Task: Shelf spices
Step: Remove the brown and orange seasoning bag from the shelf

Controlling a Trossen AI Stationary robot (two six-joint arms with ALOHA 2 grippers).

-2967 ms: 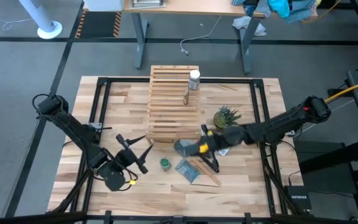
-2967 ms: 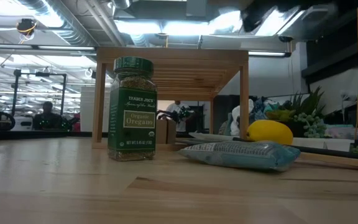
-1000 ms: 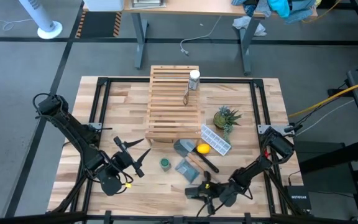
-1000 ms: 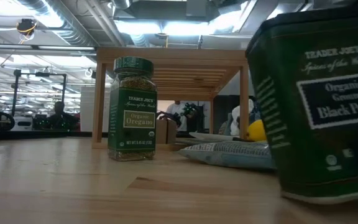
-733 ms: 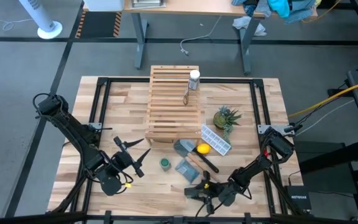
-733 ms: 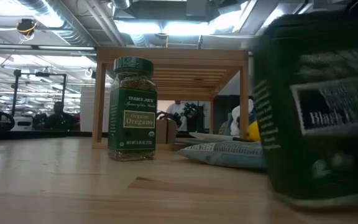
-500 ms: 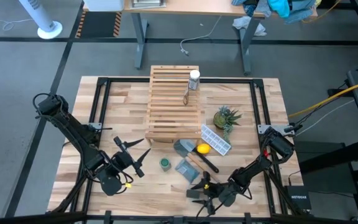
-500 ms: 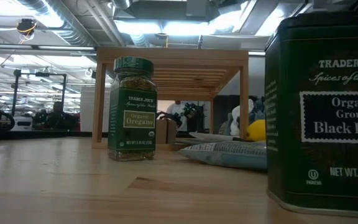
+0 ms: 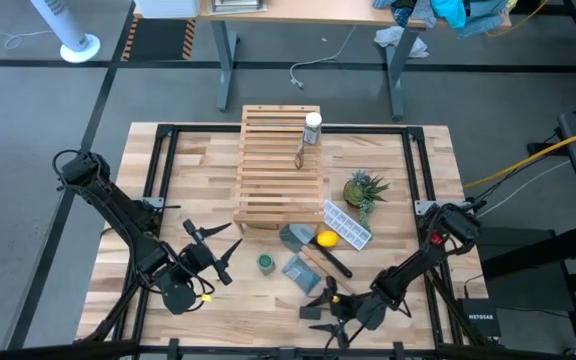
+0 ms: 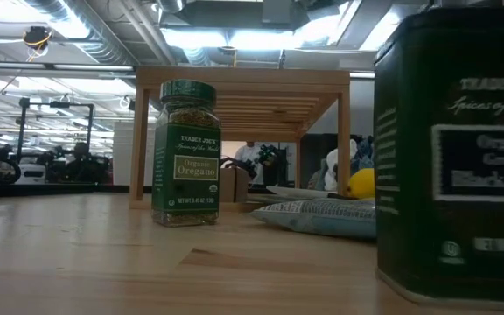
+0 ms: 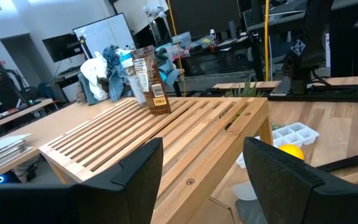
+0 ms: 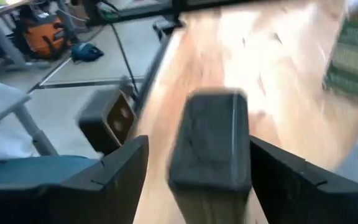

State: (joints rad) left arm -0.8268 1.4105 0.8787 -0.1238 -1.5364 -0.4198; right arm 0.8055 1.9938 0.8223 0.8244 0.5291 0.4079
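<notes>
Dark green, almost black, the pepper tin stands upright on the wooden table near its front edge, between the two fingers of the right gripper. In the right wrist view the left finger stands off the tin's side with a gap showing, so the jaws are parted and grip nothing. In the low view the tin fills the near right of the picture.

Beyond the right jaws lies a bluish packet, and past it a green-lidded jar of oregano stands upright, apart from both grippers. A yellow lemon, a black-handled tool and a pale ice tray lie farther out, near a small green plant.

The slatted wooden shelf stands at the middle of the table, well apart from the right jaws. On its far right corner are a white-capped bottle and a brown pouch, just beside each other.

The left gripper waits at the front left, pointing toward the shelf. Its jaws are partly open and empty, with the shelf's near edge straight ahead of them.
</notes>
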